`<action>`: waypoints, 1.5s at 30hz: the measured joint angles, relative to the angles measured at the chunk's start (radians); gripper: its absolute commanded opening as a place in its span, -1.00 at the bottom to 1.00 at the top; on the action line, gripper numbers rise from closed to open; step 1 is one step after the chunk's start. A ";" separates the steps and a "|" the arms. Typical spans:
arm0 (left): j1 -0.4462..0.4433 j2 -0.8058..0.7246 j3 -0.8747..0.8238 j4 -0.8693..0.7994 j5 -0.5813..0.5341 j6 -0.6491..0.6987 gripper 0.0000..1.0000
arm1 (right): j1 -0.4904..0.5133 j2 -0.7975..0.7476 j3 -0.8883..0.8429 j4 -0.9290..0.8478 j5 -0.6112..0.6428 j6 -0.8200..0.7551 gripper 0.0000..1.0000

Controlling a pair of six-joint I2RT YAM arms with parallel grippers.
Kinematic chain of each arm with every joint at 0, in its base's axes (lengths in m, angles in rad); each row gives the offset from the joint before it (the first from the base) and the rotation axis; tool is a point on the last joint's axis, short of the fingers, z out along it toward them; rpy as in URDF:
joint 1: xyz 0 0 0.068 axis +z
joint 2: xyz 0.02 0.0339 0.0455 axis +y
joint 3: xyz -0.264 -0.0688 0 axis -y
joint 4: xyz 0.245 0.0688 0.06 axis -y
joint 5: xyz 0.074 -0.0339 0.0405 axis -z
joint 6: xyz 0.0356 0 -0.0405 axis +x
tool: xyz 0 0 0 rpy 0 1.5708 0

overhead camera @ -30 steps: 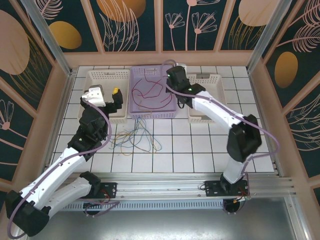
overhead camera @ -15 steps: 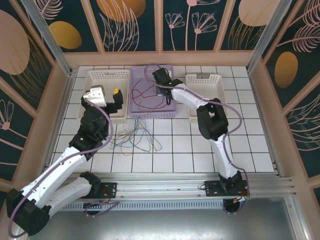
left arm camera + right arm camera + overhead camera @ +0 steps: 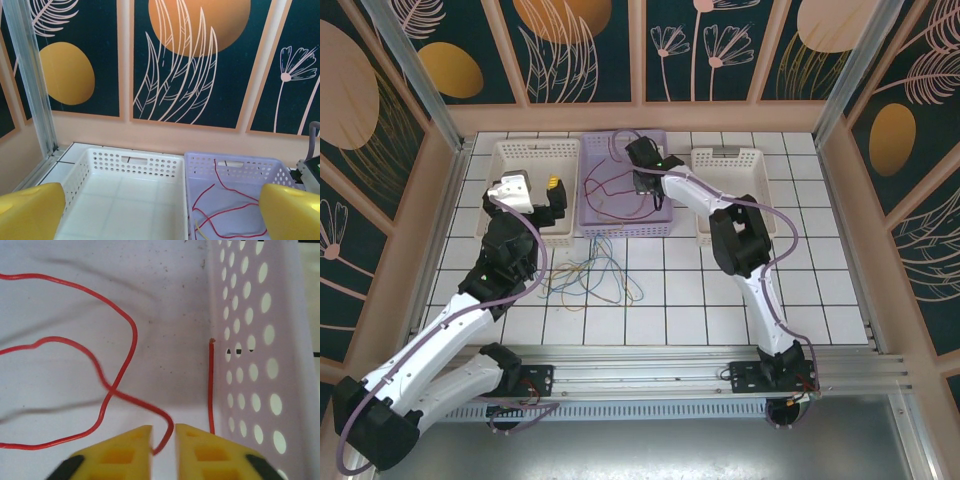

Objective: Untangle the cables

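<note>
On the overhead feed my right gripper [image 3: 642, 183] is down inside the lilac perforated plastic basket [image 3: 620, 228], near its right-hand side. A thin red cable [image 3: 608, 190] loops across the basket floor to the left of it.

On the right wrist camera, the right gripper [image 3: 163, 442] has its yellow fingers [image 3: 120, 452] only a narrow slot apart. The red cable [image 3: 117, 385] curls over the pale floor and runs down into that slot, lying against the inner edge of the left-hand finger. The gap looks wider than the wire, so where I can see it the wire is not pressed from both sides. A straight red end stands just beside the holed wall of the lilac basket [image 3: 250, 340], running down behind the other finger.

My left gripper [image 3: 553, 190] hangs over the white perforated plastic basket [image 3: 505, 150]. On its wrist camera, the left gripper [image 3: 160, 220] is spread wide, with one yellow finger [image 3: 30, 212] in each lower corner and nothing between them. Ahead lie the white basket [image 3: 135, 162] and the lilac basket [image 3: 250, 167], which holds the red cable [image 3: 225, 210].

A tangle of thin blue and tan cables [image 3: 595, 272] lies on the white tiled table [image 3: 720, 290], in front of the baskets and well apart from both grippers.
</note>
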 measured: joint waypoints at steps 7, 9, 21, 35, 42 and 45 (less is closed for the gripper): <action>0.000 0.002 0.000 0.000 0.003 0.000 0.97 | 0.016 -0.028 0.000 -0.016 -0.005 -0.010 -0.15; 0.000 0.005 0.000 0.000 0.003 0.000 0.97 | 0.026 -0.066 -0.002 -0.019 -0.007 -0.013 -0.07; 0.000 0.002 0.000 0.000 -0.004 0.001 0.97 | 0.225 -0.628 -0.461 0.173 -0.171 -0.003 0.17; 0.000 -0.008 0.000 0.000 -0.013 0.004 0.97 | 0.412 -0.661 -0.944 0.431 -0.256 0.042 0.20; 0.000 -0.007 0.000 0.000 -0.013 0.008 0.97 | 0.401 -0.568 -0.949 0.546 -0.230 0.046 0.17; 0.000 -0.004 0.000 0.000 -0.013 0.008 0.97 | 0.372 -0.542 -0.950 0.597 -0.236 0.065 0.15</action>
